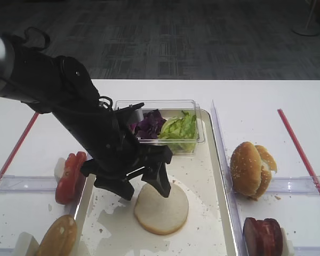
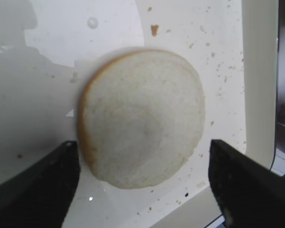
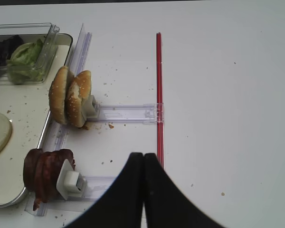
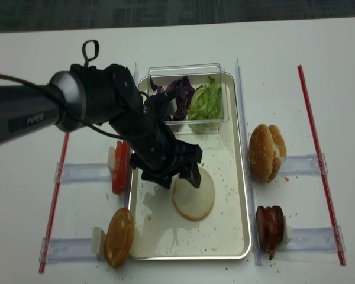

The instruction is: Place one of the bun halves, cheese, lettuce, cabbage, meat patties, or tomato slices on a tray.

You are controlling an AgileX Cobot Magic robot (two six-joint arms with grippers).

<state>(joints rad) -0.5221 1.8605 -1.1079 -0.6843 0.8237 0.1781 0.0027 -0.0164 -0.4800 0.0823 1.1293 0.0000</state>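
Left pincer (image 2: 142, 178) spread wide, gripping nothing, straddling bun half (image 2: 142, 118) lying flat, cut face up, on tray (image 1: 216, 186), lower centre. Right pincer (image 3: 143, 164) part open, empty, at 3 o'clock. Step: release done, apparently. Next: lift clear.

Clear plastic box (image 1: 168, 106) — red strips (image 4: 315, 142) beside

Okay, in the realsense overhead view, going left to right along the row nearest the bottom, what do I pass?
Golden-brown bun half standing on edge at the tray's left → tray → meat patties → red strip.
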